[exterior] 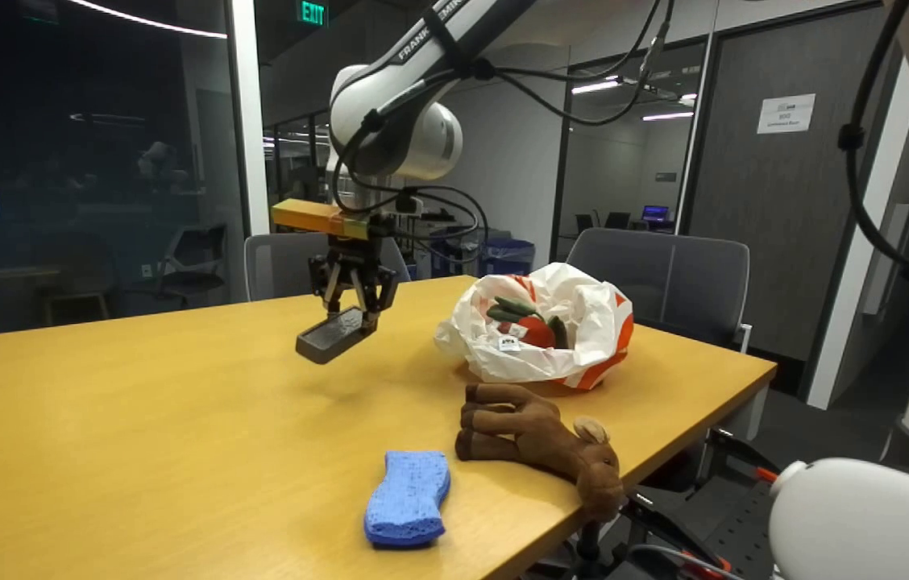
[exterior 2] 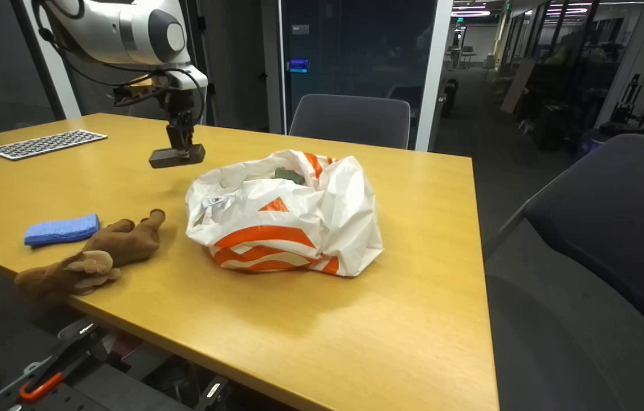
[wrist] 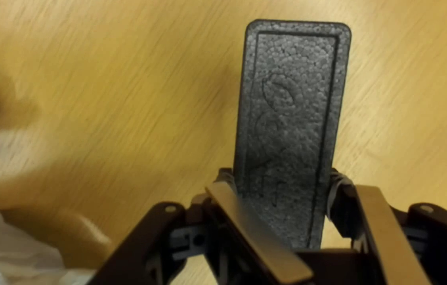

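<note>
In an exterior view we have the block (exterior: 331, 336) in the gripper (exterior: 353, 316), over the table (exterior: 140, 435) and left of the bag (exterior: 495, 364). In that bag, a few things (exterior: 537, 331)! Before it we've got the toy (exterior: 545, 439), head out past the table's edge, the sponge (exterior: 408, 495) on its left; behind the bag, a chair (exterior: 664, 282).

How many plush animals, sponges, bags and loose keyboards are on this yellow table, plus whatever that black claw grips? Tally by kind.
Dark grey rectangular foam-like block, in the black gripper: 1
Brown plush animal: 1
Blue wavy-sided sponge: 1
Crumpled white-and-orange plastic bag: 1
Flat black-and-white keyboard: 1
Total: 5
</note>
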